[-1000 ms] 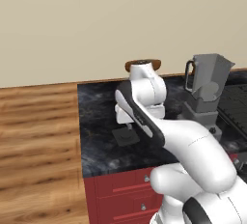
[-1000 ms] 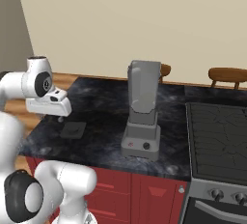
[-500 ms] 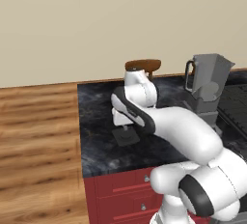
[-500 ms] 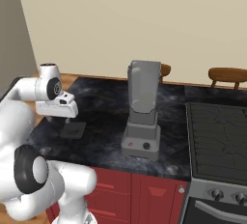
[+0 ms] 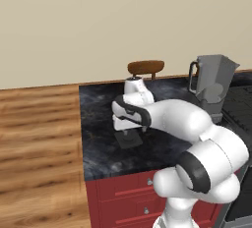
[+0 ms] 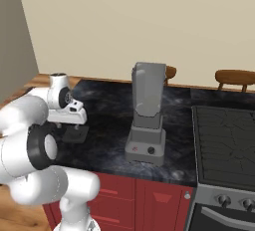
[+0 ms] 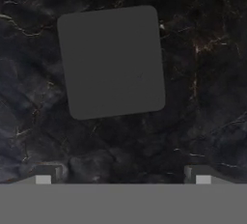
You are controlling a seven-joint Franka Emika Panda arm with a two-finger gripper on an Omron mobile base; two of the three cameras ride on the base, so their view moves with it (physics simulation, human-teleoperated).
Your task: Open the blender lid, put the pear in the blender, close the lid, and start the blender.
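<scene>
While the dark marble counter runs from the wooden floor toward the stove, we see the white arm bent low over its left part. Red cabinets sit beneath the counter, and two brown chair backs show behind it against the beige wall.

Well apart from the hand, the blender stands upright near the stove, its grey jar uncovered at the top and its small buttons facing the front edge.

Beneath the hand, the blender lid lies flat on the marble, a dark square with rounded corners, slightly turned in the hand view. We find the gripper above it, its two fingertips spread wide, pinching nothing and not touching the cap. From the left base view the lid shows just below the hand.
</scene>
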